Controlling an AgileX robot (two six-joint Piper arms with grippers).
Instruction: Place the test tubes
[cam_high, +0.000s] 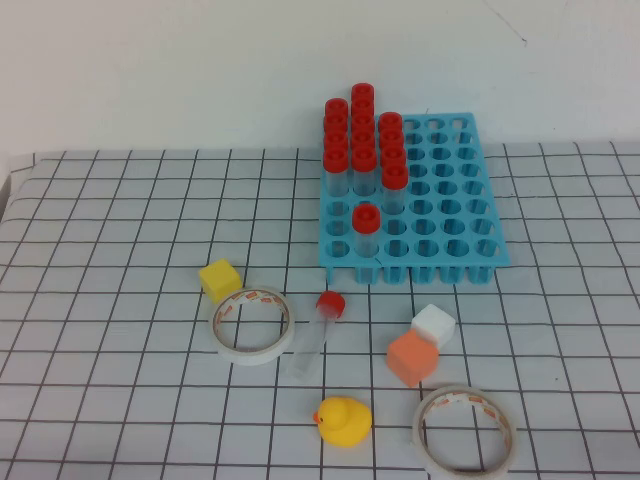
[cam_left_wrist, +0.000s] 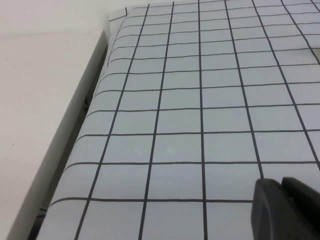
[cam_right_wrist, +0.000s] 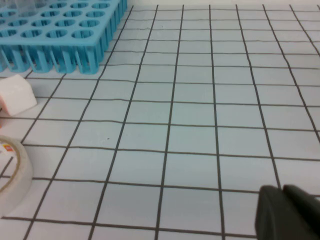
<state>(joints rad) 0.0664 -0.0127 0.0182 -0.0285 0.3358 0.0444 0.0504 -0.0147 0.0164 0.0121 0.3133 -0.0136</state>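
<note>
The one loose test tube (cam_high: 311, 345) lies flat on the checked cloth (cam_left_wrist: 175, 100), short of the blue rack (cam_high: 440, 268) where the other tubes stand upright; neither wrist view shows it. Its long axis runs nearly straight away from the robot, with the red cap (cam_high: 330, 304) at the far end toward the rack. The clear end points back at the robot and leans a little left, just beside a tape roll (cam_high: 255, 353). The left gripper (cam_left_wrist: 282, 200) hangs low, fingers pressed together and holding nothing. Ahead of it is only bare cloth and the table edge (cam_left_wrist: 57, 150), so the tube is probably well off to its right. The right gripper (cam_right_wrist: 284, 205) is likewise closed and empty, low over the cloth, facing the rack's corner, a white block (cam_right_wrist: 15, 92) and a second tape roll (cam_right_wrist: 15, 172). Those sit near the tube, so the right arm looks nearer, with the tube ahead and leftward of it. Its fingers would need to close across the tube's width.
</note>
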